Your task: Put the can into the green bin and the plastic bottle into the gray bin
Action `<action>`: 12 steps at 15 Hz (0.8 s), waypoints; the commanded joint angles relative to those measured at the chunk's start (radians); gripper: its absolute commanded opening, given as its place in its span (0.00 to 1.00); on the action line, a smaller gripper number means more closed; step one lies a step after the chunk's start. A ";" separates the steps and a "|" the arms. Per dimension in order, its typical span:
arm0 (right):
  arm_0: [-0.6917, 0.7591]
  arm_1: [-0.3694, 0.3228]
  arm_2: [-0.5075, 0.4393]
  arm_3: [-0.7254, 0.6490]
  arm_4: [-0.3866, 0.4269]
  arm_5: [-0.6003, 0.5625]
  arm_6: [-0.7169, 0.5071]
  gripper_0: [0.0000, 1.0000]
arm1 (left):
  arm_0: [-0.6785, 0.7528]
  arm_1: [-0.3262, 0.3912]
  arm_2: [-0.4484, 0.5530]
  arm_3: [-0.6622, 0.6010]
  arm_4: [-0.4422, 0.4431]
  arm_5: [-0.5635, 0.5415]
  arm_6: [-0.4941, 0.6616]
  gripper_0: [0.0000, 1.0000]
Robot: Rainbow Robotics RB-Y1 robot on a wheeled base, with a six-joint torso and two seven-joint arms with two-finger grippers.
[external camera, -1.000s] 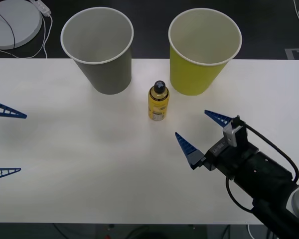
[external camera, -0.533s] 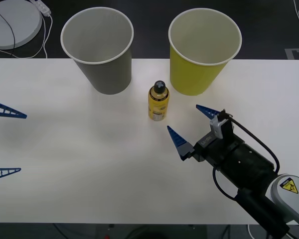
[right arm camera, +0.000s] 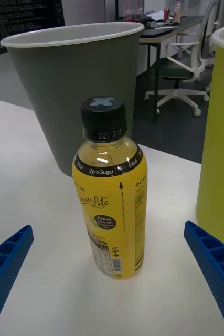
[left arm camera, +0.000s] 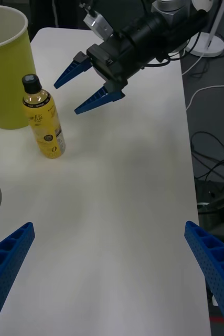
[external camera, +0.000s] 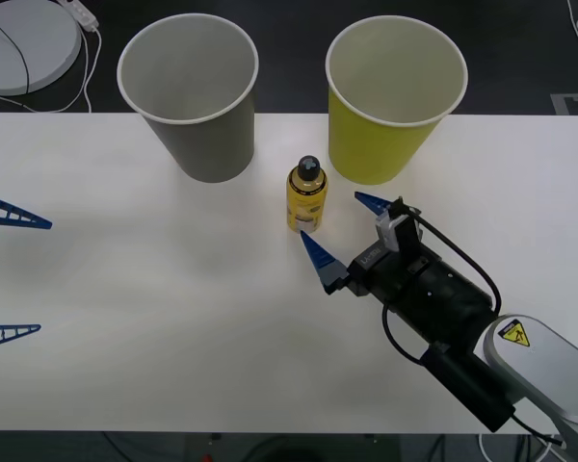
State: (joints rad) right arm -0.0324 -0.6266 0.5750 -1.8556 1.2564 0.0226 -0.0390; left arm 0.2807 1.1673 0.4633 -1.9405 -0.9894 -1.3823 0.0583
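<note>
The plastic bottle [external camera: 306, 196], yellow-labelled with a black cap, stands upright on the white table between the gray bin [external camera: 191, 94] and the green bin [external camera: 393, 96]. My right gripper [external camera: 345, 223] is open just in front of the bottle, its blue fingertips [external camera: 314, 250] close to the bottle but apart from it. In the right wrist view the bottle [right arm camera: 110, 197] stands centred ahead of the two fingers, with the gray bin [right arm camera: 64, 89] behind it and the green bin [right arm camera: 221, 131] beside it. My left gripper [external camera: 10, 274] waits open at the table's left edge. The can is out of view.
The white table [external camera: 154, 318] has free room in front of the bins and on its left half. A round white device [external camera: 24, 38] with a cable lies on the floor beyond the far left corner. Office chairs and desks stand in the room behind.
My right gripper has moved forward and left toward the bottle, staying open. The bottle, both bins and the left arm have not moved.
</note>
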 commanded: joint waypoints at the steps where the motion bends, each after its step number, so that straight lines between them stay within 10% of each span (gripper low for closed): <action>1: -0.040 0.024 0.014 0.046 0.000 0.002 0.001 1.00 | 0.000 0.000 0.000 0.000 0.000 0.000 0.000 1.00; 12: -0.182 0.087 0.055 0.170 0.026 0.022 -0.001 1.00 | 0.000 0.000 0.000 0.000 0.000 0.000 0.000 1.00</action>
State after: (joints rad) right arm -0.2084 -0.5421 0.6273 -1.6870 1.2743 0.0419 -0.0392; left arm 0.2807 1.1673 0.4633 -1.9405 -0.9894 -1.3822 0.0583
